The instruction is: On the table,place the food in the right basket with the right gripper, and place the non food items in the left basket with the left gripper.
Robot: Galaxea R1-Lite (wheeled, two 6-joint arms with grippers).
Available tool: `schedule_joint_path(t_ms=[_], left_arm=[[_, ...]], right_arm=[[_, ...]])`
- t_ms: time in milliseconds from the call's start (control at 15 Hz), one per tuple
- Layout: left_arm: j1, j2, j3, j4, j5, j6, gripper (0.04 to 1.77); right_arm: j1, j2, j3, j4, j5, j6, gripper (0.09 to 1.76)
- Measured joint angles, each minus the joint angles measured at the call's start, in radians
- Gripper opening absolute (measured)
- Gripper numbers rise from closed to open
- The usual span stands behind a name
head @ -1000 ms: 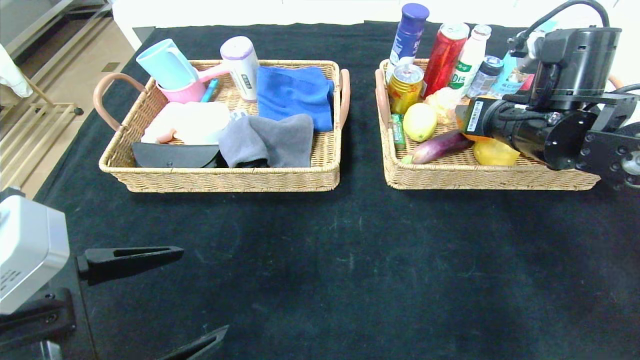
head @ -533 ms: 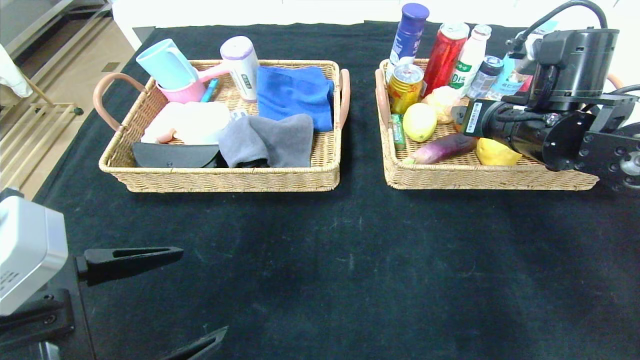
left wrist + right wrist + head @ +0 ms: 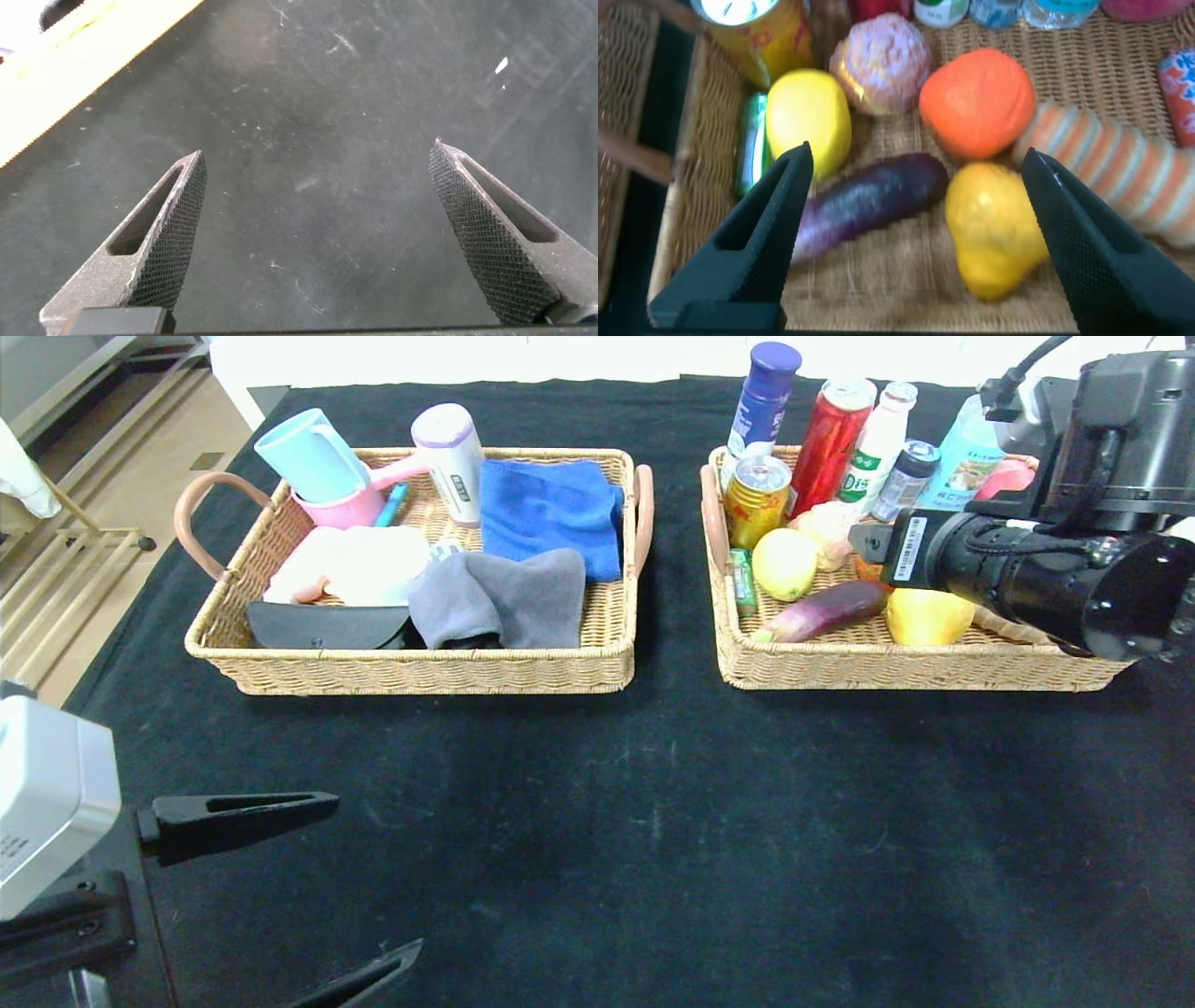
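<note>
My right gripper [image 3: 864,549] hangs open over the right basket [image 3: 887,669], with nothing between its fingers [image 3: 775,219]. Below it in the right wrist view lie the lumpy yellow pear [image 3: 994,229], the round orange [image 3: 978,101] and the ridged bread loaf [image 3: 1116,173], all resting free on the wicker. From the head view the pear [image 3: 929,616] sits by the basket's front wall. The left basket [image 3: 420,674] holds the grey towel [image 3: 499,597], a white roll [image 3: 350,565] and a slim dark case [image 3: 317,627]. My left gripper [image 3: 378,874] is open and empty above the black table [image 3: 653,821], near its front left corner.
A lemon [image 3: 784,563], a purple eggplant [image 3: 826,609], a yellow can [image 3: 756,495] and several bottles crowd the right basket. A blue cloth [image 3: 551,513], cups and a white dryer fill the back of the left basket. A floor and a wooden rack lie beyond the table's left edge.
My right gripper's jaws have spread wider, and the arm has drawn back to the right and risen, leaving the pear lying in the basket. The left arm has hardly shifted.
</note>
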Motion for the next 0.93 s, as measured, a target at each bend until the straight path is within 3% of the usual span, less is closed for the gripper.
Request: schedule_joint_path(t_ms=[267,533,733,933], left_arm=[[0.026,-0.032,0.001,0.003,0.085,-0.012,1.72],[0.116,-0.151,0.028,0.033,0.146,-0.016,1.72],[0.211,-0.293,0.036,0.211,0.144,-0.014,1.72],[0.337,-0.424,-0.036,0.423,0.123,-0.011,1.72]], right_arm=[[0.06,-0.208,0.174,0.12,0.005,-0.025,1.66],[0.166,-0.512,0.321,0.379,0.011,-0.037,1.68],[0.161,-0.738,0.393,0.545,0.07,-0.038,1.69],[0.077,-0.921,0.354,0.834,0.263,-0.034,1.7]])
